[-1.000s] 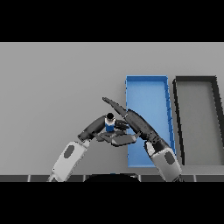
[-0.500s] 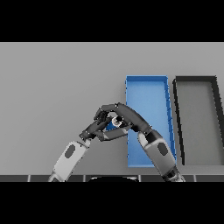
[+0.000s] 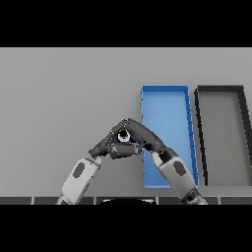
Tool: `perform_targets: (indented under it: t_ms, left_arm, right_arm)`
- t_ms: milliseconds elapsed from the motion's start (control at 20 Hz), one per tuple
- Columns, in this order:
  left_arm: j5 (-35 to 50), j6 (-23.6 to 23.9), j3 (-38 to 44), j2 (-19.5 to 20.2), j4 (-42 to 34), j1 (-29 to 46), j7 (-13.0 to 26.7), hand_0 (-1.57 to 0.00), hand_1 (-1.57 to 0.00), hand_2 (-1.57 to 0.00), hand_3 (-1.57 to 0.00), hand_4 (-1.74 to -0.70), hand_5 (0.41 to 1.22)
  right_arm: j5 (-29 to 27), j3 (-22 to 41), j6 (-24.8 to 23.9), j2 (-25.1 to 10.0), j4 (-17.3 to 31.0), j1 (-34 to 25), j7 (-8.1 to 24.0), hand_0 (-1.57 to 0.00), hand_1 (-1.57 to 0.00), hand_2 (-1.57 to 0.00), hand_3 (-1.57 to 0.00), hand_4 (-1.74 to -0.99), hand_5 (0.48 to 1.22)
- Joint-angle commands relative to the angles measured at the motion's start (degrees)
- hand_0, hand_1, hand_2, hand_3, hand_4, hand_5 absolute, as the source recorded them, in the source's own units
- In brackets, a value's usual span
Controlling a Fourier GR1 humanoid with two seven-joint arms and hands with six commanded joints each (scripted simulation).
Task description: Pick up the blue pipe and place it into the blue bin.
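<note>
The blue pipe (image 3: 124,138) is held up off the grey table between my hands, just left of the blue bin (image 3: 165,88); only its pale top end shows between the dark fingers. My left hand (image 3: 105,146) comes in from the lower left with its fingers curled against the pipe's left side. From the lower right, my right hand (image 3: 141,136) arches over the pipe, fingers curled round its top and right side. The two hands meet fingertip to fingertip above it. The rest of the pipe is hidden by the hands.
A black bin (image 3: 220,88) lies right of the blue bin, parallel to it. My right forearm (image 3: 175,171) crosses the blue bin's near right corner. Grey table (image 3: 64,98) stretches to the left and behind the hands.
The right hand's fingers, straight and spread a second ago, have curled down over the pipe. The left hand has closed in too, and the pipe is now mostly covered.
</note>
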Motion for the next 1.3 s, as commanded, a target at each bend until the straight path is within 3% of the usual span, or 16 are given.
perform_targets:
  t_ms: [0, 150, 250, 300, 350, 500, 650, 850, 1050, 1250]
  left_arm:
    - [-0.3, 0.1, 0.3, -0.1, -0.4, -0.3, 0.7, -1.57, -1.57, -1.57, -1.43, -1.73, 1.221]
    - [-1.2, 0.5, 0.1, -0.2, -1.2, 0.3, 0.2, -1.57, -1.57, -1.57, -1.42, -1.73, 1.221]
    - [-3.7, 1.8, 0.5, 0.6, -0.6, -0.1, -2.3, -1.57, -1.57, -1.57, -1.45, -1.72, 1.221]
    - [-5.0, 2.5, 0.3, 0.6, -1.0, 0.1, -2.1, -1.46, -1.34, -1.29, -1.17, -1.60, 1.221]
    - [-5.1, 1.1, 0.3, 1.2, -1.2, 0.2, -1.7, -1.17, -1.07, -1.03, -0.93, -1.47, 1.221]
    - [-6.0, -3.3, 0.8, 2.0, -0.1, -0.2, -3.7, -0.60, -0.55, -0.53, -0.48, -1.21, 1.221]
    - [-7.1, -3.3, 0.9, 1.8, -0.7, 0.7, -1.2, -0.31, -0.28, -0.27, -0.24, -1.05, 0.938]
    - [-5.5, -3.5, 1.8, 1.2, -0.7, 0.4, 3.5, -0.12, -0.11, -0.11, -0.10, -0.97, 0.647]
    - [-6.2, -2.4, 1.5, 1.0, -1.6, 0.8, 4.0, -0.05, -0.05, -0.04, -0.04, -0.95, 0.513]
    - [-7.1, -2.5, 1.5, 1.8, 0.0, 1.6, 3.6, -0.02, -0.02, -0.02, -0.02, -0.92, 0.474]
  right_arm:
    - [-0.1, 0.1, -0.2, -0.3, 0.1, 0.1, -1.3, -1.51, -1.51, -1.51, -1.46, -1.710, 1.125]
    - [-0.5, 0.4, -2.1, 0.1, -0.4, 0.1, -0.7, -1.54, -1.54, -1.54, -1.52, -1.725, 1.172]
    - [1.3, 1.0, -3.1, 0.1, -0.2, 0.3, -1.8, -1.55, -1.55, -1.55, -1.54, -1.731, 1.190]
    - [1.6, 0.9, -3.4, 0.0, -0.2, -0.1, -1.5, -1.56, -1.56, -1.56, -1.54, -1.733, 1.196]
    - [2.1, 1.2, -4.1, 0.5, 0.4, -0.6, -1.0, -1.56, -1.56, -1.56, -1.55, -1.734, 1.201]
    - [1.7, 2.2, -5.3, 0.5, -0.9, 0.3, 1.0, -1.56, -1.56, -1.56, -1.56, -1.738, 1.211]
    - [2.9, 2.8, -6.5, 0.6, -1.1, 0.0, 1.2, -1.57, -1.57, -1.57, -1.56, -1.739, 1.216]
    - [3.1, 2.9, -6.8, -0.4, -0.8, -0.2, -0.8, -1.57, -1.57, -1.57, -1.57, -1.740, 1.219]
    - [0.4, 1.9, -7.4, -0.2, -0.7, -0.3, -1.4, -1.57, -1.57, -1.57, -1.57, -1.741, 1.220]
    - [-6.5, -1.6, -9.5, 1.6, -2.1, -2.9, 1.9, -1.57, -1.57, -1.57, -1.57, -1.741, 1.221]
